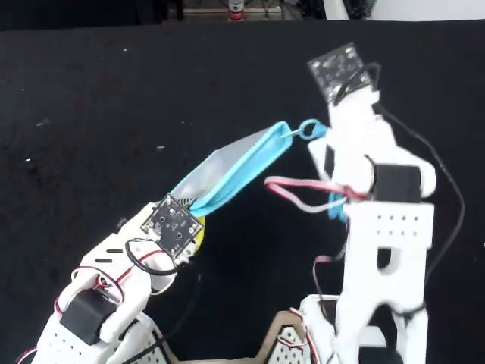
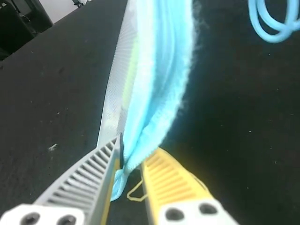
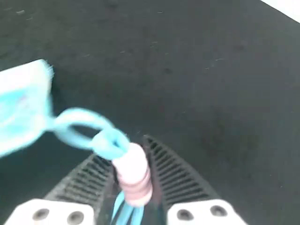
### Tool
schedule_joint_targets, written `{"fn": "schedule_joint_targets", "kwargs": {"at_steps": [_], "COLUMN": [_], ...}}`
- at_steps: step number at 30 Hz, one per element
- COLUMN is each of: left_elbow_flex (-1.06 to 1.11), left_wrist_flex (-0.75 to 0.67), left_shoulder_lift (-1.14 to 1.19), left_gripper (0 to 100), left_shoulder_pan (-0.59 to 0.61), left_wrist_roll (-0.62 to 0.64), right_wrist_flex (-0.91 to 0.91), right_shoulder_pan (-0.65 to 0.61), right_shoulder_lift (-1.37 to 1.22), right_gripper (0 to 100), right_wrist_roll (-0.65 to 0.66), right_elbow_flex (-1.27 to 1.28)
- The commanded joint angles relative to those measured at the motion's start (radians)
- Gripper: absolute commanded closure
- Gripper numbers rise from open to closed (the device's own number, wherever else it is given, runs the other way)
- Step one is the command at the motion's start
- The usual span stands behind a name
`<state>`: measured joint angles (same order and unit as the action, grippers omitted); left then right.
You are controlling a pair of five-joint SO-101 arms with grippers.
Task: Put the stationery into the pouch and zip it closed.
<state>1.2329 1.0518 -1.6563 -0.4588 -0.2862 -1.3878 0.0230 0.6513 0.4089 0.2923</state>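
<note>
The pouch [image 1: 239,163], blue with a translucent side, hangs stretched in the air between the two arms. My left gripper [image 1: 198,211] is shut on its near lower corner. In the left wrist view, the grey and yellow fingers [image 2: 161,176] pinch the blue fabric edge of the pouch [image 2: 154,70]. A pale yellow-green shape [image 2: 132,70] shows through the translucent side. My right gripper [image 1: 318,141] is at the pouch's far end. In the right wrist view, this gripper [image 3: 133,176] is shut on the pink bead of the blue zipper pull cord [image 3: 79,126], next to the pouch's end [image 3: 18,112].
A black cloth [image 1: 91,114] covers the whole table. Red and white cables [image 1: 299,191] loop out from the right arm beside the pouch. A small can [image 1: 236,9] stands beyond the far edge. The arm bases [image 1: 295,341] sit at the near edge.
</note>
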Motion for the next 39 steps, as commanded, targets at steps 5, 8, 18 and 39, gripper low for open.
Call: {"fn": "schedule_joint_targets", "kwargs": {"at_steps": [5,8,18,39], "left_elbow_flex": [-0.041,-0.074,-0.162,-0.598], "left_wrist_flex": [0.003,0.006,-0.158,-0.565], "left_shoulder_lift": [0.002,0.005,0.012,0.827], "left_gripper": [97,97,97,97], "left_shoulder_pan": [0.015,0.028,0.285,0.414], "left_wrist_roll": [0.011,0.002,-0.017,-0.017], "right_wrist_flex": [-0.180,-0.216,-0.218,0.178], "right_shoulder_pan": [-0.195,-0.224,-0.084,0.121], "right_shoulder_lift": [0.254,0.348,0.582,0.593], "right_gripper": [79.8,79.4,79.5,98.7], "right_wrist_roll": [-0.005,-0.003,-0.011,-0.009], "right_elbow_flex": [-0.064,-0.064,-0.041,0.723]}}
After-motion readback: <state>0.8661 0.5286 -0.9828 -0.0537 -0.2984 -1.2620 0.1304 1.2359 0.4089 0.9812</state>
